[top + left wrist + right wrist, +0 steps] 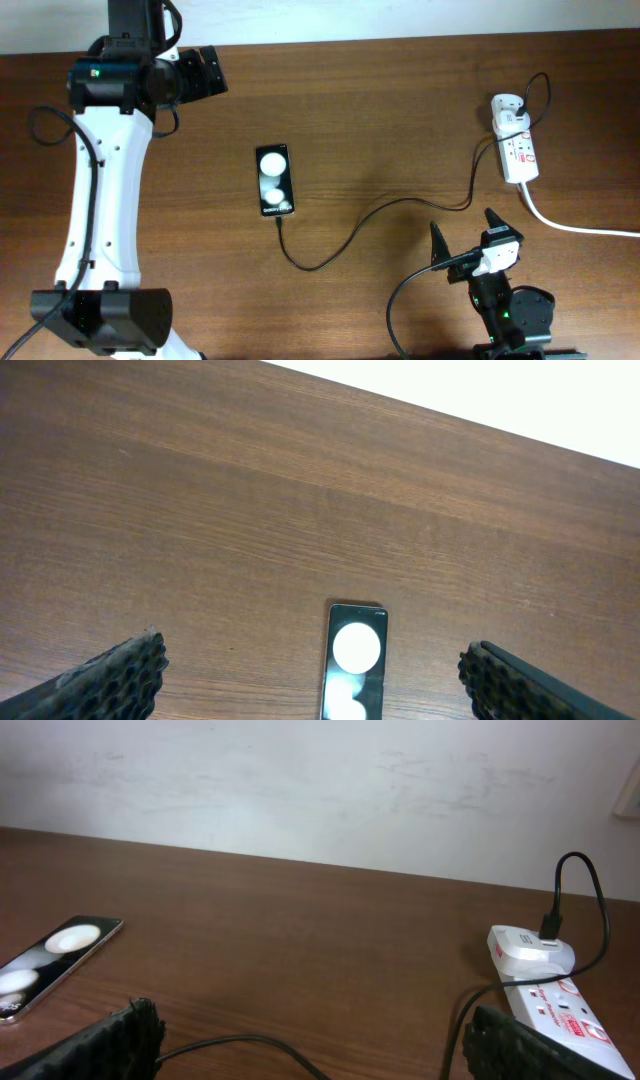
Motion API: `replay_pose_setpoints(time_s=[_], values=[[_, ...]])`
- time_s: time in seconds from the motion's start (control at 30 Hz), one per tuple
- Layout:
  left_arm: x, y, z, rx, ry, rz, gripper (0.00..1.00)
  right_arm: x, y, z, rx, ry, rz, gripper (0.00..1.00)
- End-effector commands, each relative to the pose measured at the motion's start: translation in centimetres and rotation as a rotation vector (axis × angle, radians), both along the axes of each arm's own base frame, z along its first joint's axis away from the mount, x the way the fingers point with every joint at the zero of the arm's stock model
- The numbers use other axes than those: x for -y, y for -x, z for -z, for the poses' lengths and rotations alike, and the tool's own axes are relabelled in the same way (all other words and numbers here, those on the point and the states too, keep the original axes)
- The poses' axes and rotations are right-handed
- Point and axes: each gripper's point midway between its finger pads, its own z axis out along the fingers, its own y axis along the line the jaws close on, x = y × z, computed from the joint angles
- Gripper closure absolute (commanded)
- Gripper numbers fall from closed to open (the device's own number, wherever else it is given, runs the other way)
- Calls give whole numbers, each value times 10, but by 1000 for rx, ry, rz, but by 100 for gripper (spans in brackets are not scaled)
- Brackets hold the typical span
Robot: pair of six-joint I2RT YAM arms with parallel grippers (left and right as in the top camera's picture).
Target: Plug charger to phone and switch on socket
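The black phone [274, 180] lies flat mid-table, its screen showing two round white reflections. The thin black charger cable [350, 232] runs from the white adapter [508, 108] on the socket [518, 150] in a curve to the phone's near end, where its tip [279, 223] meets the phone's edge. My left gripper [205, 70] is open and empty, high at the far left; its wrist view shows the phone [355, 655] below the open fingers [312, 658]. My right gripper [465, 238] is open and empty at the near edge, over the cable [230, 1042], with the socket [555, 1008] on its right.
A thick white cord [580, 228] leaves the socket toward the right edge. The left arm's white links [95, 200] stand along the left side. The right arm's base [515, 310] sits at the near edge. A pale wall [320, 790] lies beyond the table's far edge.
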Motion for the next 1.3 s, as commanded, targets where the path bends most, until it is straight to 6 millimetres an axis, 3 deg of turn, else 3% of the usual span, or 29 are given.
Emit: replay_pose_setpoints(time_s=[0.0,0.23,0.33,0.47,0.53,0.6,0.7,0.8,0.87,1.03,1.13,1.2,1.27], values=[[-2,0,2,-4,-4,-8,1,-2,0,3,-1,7,-6,1],[-1,3,-6,14,-3,-4,1,-2,0,3,-1,7,-6,1],[0,20,-3,-2,-4,-1,1,-2,0,3,-1,7,-6,1],[-6,98,44,-136,-19,-4,1,-2,0,3,-1,7,-6,1],[-21,163,90,-233,-76,-37,1,-2,0,3,-1,7,-6,1],[-34,205,119,-261,-127,-63,1,-2,0,3,-1,7,-6,1],[-35,221,133,-95,-112,-73,1,-2,0,3,-1,7,-6,1],[-32,250,149,-14,-83,-62,1,-2,0,3,-1,7,-6,1],[-34,252,147,57,-82,-69,1,-2,0,3,-1,7,-6,1],[-40,220,118,485,-60,-124,1,-2,0,3,-1,7,-6,1],[-55,219,115,584,-77,-183,1,-2,0,3,-1,7,-6,1],[-65,214,103,732,-197,-153,1,-2,0,3,-1,7,-6,1],[-62,212,98,820,-322,-68,1,-2,0,3,-1,7,-6,1]])
